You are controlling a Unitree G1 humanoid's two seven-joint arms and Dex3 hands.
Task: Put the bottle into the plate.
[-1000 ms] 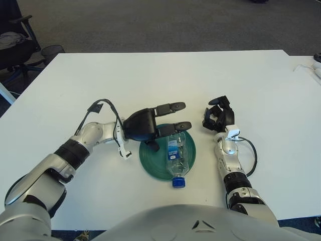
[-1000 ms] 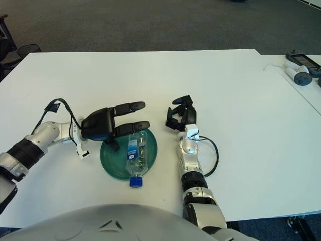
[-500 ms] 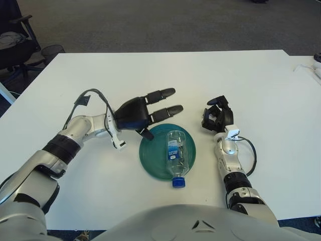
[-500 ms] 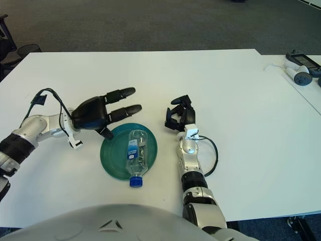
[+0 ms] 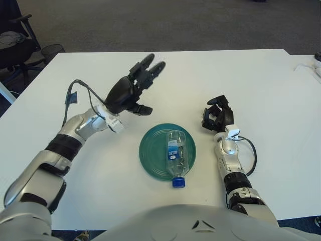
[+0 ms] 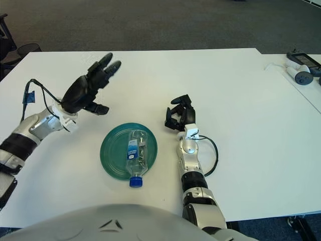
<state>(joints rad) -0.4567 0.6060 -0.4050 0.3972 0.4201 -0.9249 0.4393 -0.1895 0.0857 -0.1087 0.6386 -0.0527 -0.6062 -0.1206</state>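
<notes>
- Bottle [image 5: 175,154]: clear plastic, blue label, lying on its side in the green plate [image 5: 150,158]. Body rests on the right half of the plate; blue cap [image 5: 178,182] overhangs the plate's near rim and points toward the robot.
- Plate sits flat on the white table [image 5: 150,75], near the table's front edge.
- Left hand [image 5: 131,89]: up and to the left of the plate, clear of its rim, raised above the table. Fingers spread and extended, pointing away from the robot; thumb sticks out toward the plate side. Nothing in its grasp.
- Right hand [image 5: 217,115]: just right of the plate, not touching it, fingers curled in on themselves, holding nothing. Forearm runs back toward the robot's body.
- Black cable [image 5: 249,155] loops beside the right forearm, on the side away from the plate.
- Office chair [image 5: 15,37] on the floor, far beyond the plate, past the table's left corner.
</notes>
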